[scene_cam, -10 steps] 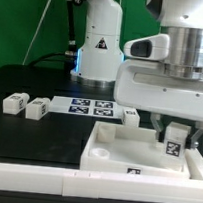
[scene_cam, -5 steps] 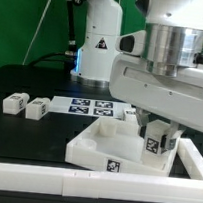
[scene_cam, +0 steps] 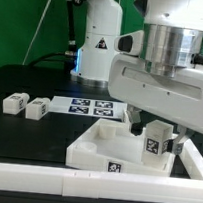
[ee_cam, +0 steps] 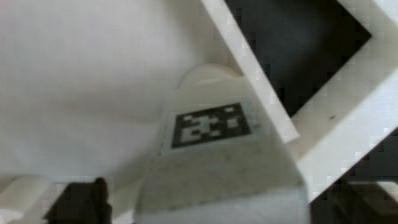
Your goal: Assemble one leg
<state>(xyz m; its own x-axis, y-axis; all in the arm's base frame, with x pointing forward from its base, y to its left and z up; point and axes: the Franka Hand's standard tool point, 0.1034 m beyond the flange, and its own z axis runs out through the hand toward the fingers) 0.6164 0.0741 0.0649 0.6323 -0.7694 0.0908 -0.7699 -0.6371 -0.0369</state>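
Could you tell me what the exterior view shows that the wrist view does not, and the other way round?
Only the exterior view shows two loose legs on the black table, the marker board and the arm's base. Only the wrist view shows, close up, the tagged face of the leg below the camera. Both show that leg at the gripper and the white panel.

A robotics lab: black tabletop (scene_cam: 31,83), tagged marker board (scene_cam: 92,109), white robot base (scene_cam: 98,39), green backdrop (scene_cam: 22,17).
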